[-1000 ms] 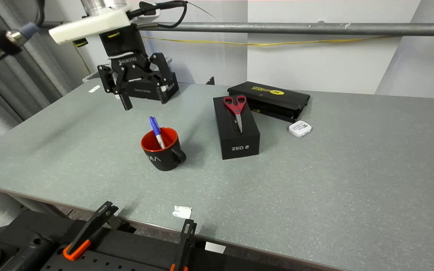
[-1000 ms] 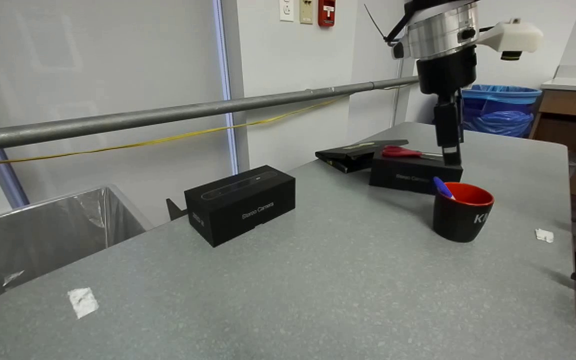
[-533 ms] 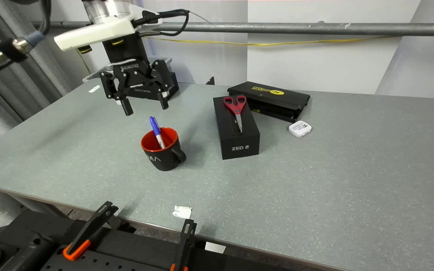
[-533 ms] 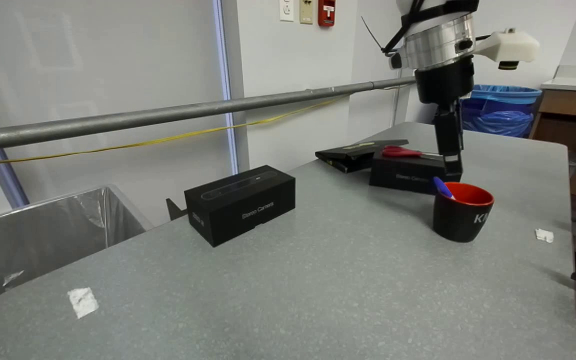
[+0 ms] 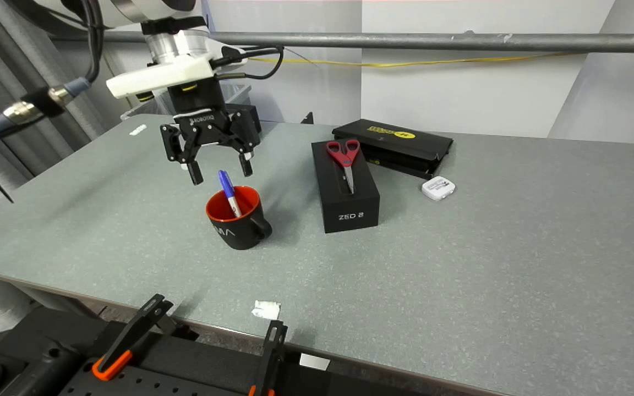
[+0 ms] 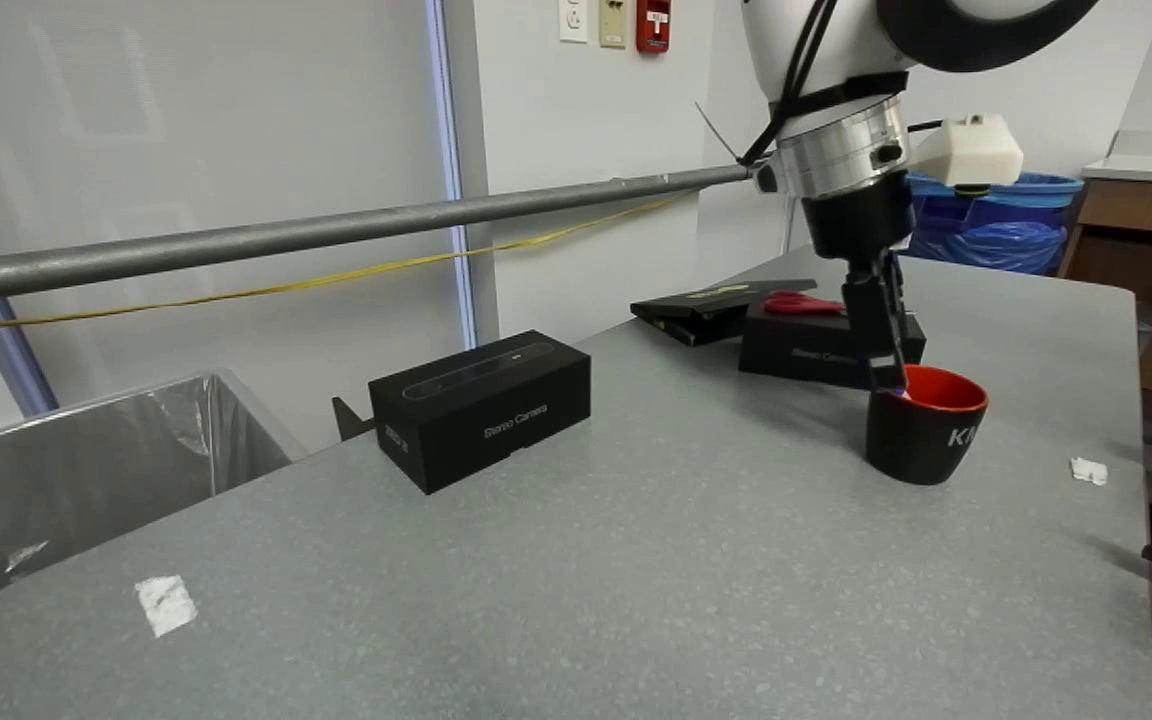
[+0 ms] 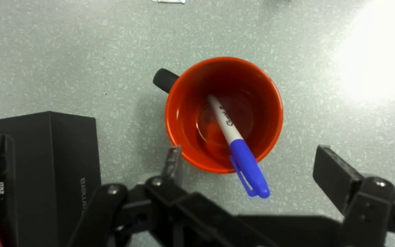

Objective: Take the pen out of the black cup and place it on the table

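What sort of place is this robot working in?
Probably a lab or workroom: a robot arm hangs over a big table, a box on it reads "Stereo Camera", and what looks like a red fire alarm is on the wall.

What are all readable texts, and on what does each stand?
"ROBOTIQ": black robot hand
"ZED 2": black oblong box under red-handled scissors
"Stereo Camera": another black oblong box; partly hidden, the first
"K", rest partial: black round mug
Too blurred: everything else, including blue-white pen, flat black box, small white case.

On grey table (image 5: 493,275): black cup (image 5: 244,234), black boxes (image 6: 496,415), white object (image 5: 438,188).
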